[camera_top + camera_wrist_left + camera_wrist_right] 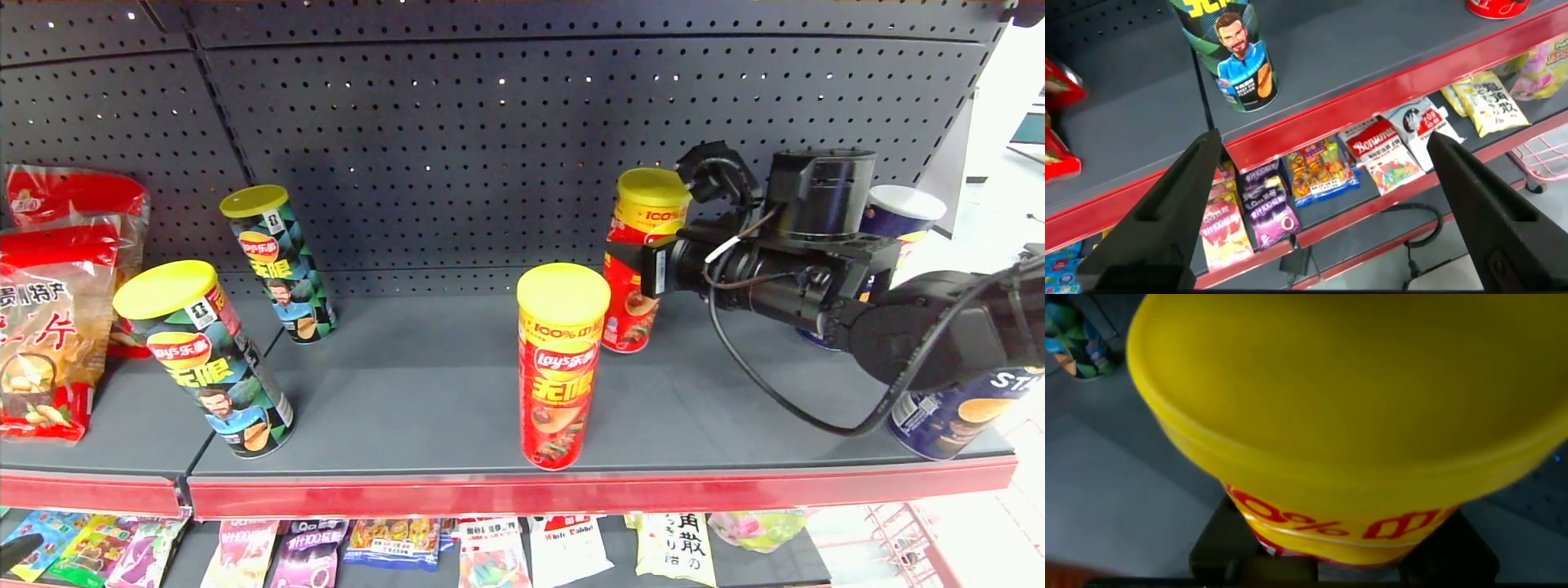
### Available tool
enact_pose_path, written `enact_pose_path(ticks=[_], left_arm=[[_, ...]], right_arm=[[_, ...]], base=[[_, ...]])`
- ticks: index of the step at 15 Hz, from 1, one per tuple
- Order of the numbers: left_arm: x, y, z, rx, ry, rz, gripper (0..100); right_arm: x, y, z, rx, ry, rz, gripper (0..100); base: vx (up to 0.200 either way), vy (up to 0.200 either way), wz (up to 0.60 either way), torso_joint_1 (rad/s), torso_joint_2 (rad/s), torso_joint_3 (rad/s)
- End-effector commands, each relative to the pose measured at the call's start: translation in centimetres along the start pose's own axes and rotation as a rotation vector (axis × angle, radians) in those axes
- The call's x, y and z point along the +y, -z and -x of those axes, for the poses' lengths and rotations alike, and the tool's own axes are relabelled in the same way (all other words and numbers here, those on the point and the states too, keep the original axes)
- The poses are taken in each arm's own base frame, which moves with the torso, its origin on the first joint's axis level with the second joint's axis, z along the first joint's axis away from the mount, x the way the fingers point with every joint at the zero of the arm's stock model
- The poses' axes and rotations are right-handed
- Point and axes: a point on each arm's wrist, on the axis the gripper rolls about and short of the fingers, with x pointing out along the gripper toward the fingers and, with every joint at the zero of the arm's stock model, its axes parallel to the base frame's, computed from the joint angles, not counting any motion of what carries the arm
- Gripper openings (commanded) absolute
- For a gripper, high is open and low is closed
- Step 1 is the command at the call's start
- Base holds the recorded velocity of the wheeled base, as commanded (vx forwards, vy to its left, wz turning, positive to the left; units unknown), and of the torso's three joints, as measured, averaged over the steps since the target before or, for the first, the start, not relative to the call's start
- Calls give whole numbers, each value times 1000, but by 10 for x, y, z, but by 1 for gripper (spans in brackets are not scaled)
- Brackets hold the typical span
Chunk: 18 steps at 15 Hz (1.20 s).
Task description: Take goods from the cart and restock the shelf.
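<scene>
The dark fingers (1218, 543) of my right gripper (629, 273) are clamped on the rear red can (649, 208), a glossy cylinder with a smooth yellow lid. It stands upright toward the back of the matte grey shelf (424, 384). My left gripper (1323, 139) has its wedge-shaped fingers (1167, 212) spread wide, holding nothing. I count two red cans, with the front red can (562, 367) near the lip, two green-patterned cans (282, 265) and two blue cans (939, 412).

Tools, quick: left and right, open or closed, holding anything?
Left tool: open, holding nothing.
Right tool: closed on the rear red chip can.
</scene>
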Motion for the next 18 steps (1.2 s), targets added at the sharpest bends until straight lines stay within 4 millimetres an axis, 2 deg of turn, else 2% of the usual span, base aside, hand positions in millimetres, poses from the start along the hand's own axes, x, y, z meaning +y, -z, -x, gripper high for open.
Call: enact_pose_path(ticks=[1, 4, 8, 18], left_arm=[[0, 0, -1, 5, -2, -1, 100], [0, 1, -1, 6, -2, -1, 100], [0, 2, 0, 8, -2, -1, 100], [1, 10, 7, 23, -4, -5, 100]], right_arm=[[4, 3, -12, 6, -13, 0, 0], [15, 4, -19, 5, -49, 3, 0], [18, 2, -32, -13, -60, 5, 0], [26, 8, -38, 1, -107, 7, 0]], base=[[0, 0, 0, 0, 0, 0], [0, 0, 0, 0, 0, 0], [0, 0, 0, 0, 0, 0], [0, 0, 0, 0, 0, 0]])
